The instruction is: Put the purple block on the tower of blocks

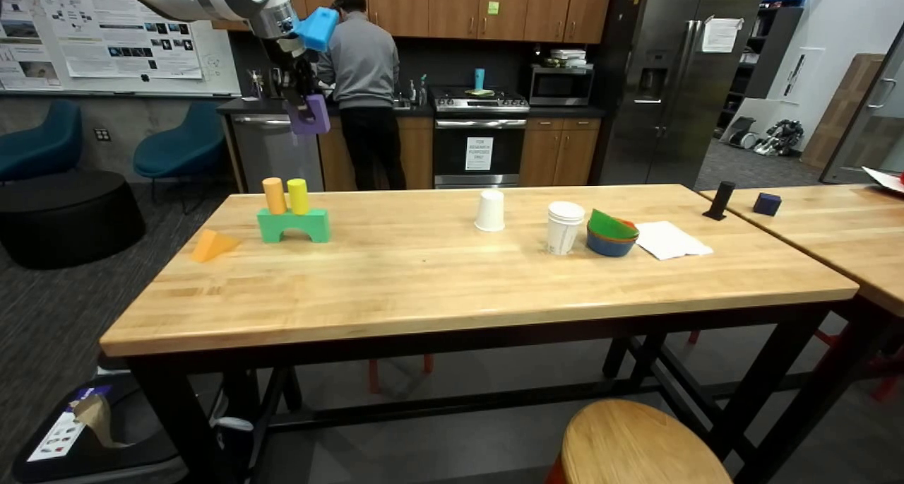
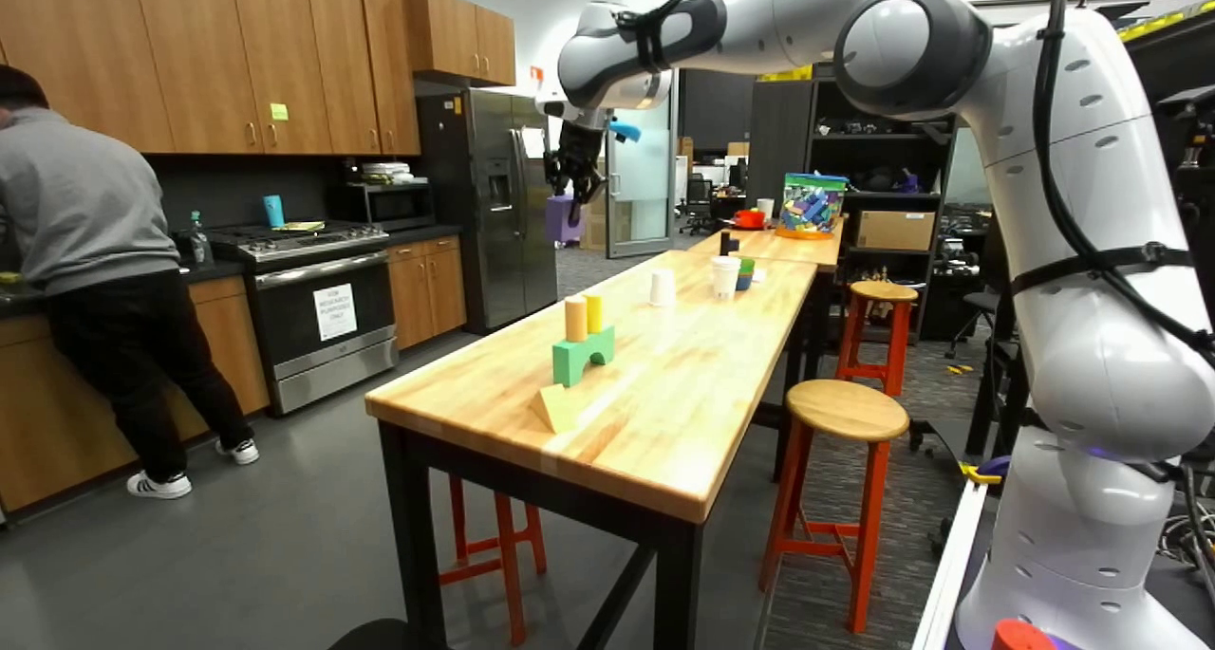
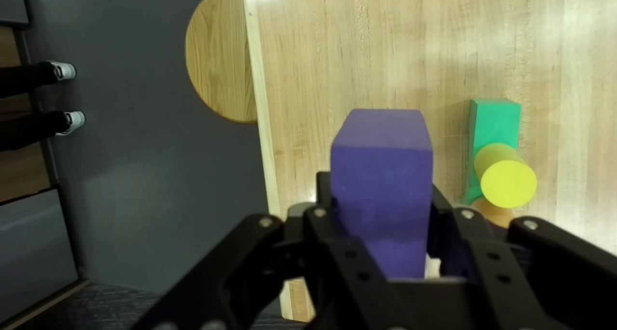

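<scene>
Wrist view shows the claw [image 3: 380, 202] gripping the purple block [image 3: 382, 188]. In both exterior views it hangs in air, apart from the tower of blocks [image 1: 293, 220]; lifting seems done, placing is left.

Rounded, glossy white robot arm [image 2: 1082, 138] with grey joint rings [image 2: 961, 52] and a black cable [image 2: 1043, 119] strapped along it; bright blue piece [image 1: 318, 30] at the wrist [image 1: 274, 22]; black end effector [image 3: 381, 202] with round silver screws [image 3: 530, 224].
</scene>
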You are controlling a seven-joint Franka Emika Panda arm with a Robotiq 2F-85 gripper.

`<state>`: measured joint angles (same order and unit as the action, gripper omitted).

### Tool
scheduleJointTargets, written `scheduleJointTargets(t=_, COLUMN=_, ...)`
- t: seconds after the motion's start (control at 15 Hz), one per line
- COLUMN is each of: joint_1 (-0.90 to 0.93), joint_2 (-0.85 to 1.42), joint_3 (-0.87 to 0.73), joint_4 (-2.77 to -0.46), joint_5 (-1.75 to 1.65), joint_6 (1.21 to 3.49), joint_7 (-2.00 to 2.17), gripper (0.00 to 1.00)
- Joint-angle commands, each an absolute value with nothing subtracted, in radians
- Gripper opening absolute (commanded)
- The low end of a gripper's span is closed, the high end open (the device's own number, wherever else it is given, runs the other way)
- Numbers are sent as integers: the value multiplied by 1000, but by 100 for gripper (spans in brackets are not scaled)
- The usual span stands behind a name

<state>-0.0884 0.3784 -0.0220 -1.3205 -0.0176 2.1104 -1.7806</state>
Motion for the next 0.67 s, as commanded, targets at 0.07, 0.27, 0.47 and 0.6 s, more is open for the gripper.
scheduleJointTargets(t=0.07, joint_1=-95, joint_2=380, joint_3=-12, joint_4=-1300, joint_5=-33, joint_6=2098, joint_7=-1752, gripper=16)
scheduleJointTargets(t=0.27, joint_1=-95, joint_2=376, joint_3=-13, joint_4=-1303, joint_5=-33, joint_6=2099, joint_7=-1744, gripper=16)
scheduleJointTargets(t=0.47, joint_1=-96, joint_2=375, joint_3=-13, joint_4=-1302, joint_5=-32, joint_6=2101, joint_7=-1732, gripper=16)
scheduleJointTargets(t=0.6, joint_1=-97, joint_2=375, joint_3=-12, joint_4=-1301, joint_5=-30, joint_6=2102, joint_7=-1731, gripper=16)
